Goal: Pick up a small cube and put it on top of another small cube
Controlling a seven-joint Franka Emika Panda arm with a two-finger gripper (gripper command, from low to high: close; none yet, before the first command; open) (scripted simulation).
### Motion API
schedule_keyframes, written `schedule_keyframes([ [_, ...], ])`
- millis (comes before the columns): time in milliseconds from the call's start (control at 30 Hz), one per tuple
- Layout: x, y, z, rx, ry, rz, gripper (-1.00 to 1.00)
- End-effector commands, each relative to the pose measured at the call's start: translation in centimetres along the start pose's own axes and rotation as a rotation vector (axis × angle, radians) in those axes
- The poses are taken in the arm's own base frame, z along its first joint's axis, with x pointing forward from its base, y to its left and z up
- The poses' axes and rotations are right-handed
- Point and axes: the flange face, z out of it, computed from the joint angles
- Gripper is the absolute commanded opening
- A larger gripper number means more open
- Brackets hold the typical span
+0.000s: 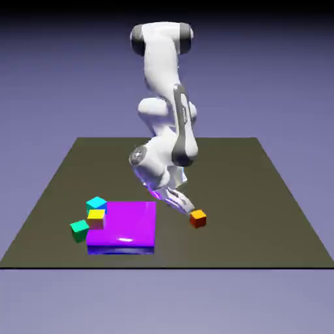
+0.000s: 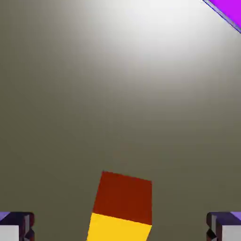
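The gripper [image 1: 186, 207] is low over the table [image 1: 274, 196] now, jaws spread wide with nothing between the pads, tilted down toward the small cube [image 1: 197, 219]. That cube, orange on top and red on the sides, sits alone on bare table toward the near edge, just beside the purple slab [image 1: 130, 222] on the exterior view's right, clear of it. In the hand view the cube [image 2: 123, 207] shows low in the middle, between the two fingertips [image 2: 16, 226], with wide margins either side and one face turned slightly askew.

The step in hand looks like the final approach for the pick. To do it well, I'd say: square the fingers to the cube's flat sides first, since it sits a touch rotated against them. Then come straight down so the pads straddle it evenly, and only then close. A sideways nudge on something this tiny would likely send it skidding.

The other cubes sit at the slab's far-left corner: a yellow-topped cube [image 1: 96, 216], a cyan cube [image 1: 96, 203], a green cube [image 1: 79, 229].
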Motion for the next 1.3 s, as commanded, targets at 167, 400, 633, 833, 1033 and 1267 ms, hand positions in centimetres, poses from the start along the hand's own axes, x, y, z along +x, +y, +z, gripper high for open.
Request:
schedule_keyframes([
  [167,0.7,-0.7,6.1,-0.038,-0.050,0.045,0.00],
  [400,0.3,-0.4,3.6,-0.038,-0.051,0.044,-1.00],
  [633,1.0,-0.8,-4.2,0.185,-0.210,0.290,-1.00],
  [833,3.4,-0.6,-10.2,0.434,-0.410,0.595,-1.00],
  [1033,6.8,0.8,-15.5,0.662,-0.619,0.909,-1.00],
  [1267,11.4,3.9,-20.0,0.905,-0.878,1.277,-1.00],
])
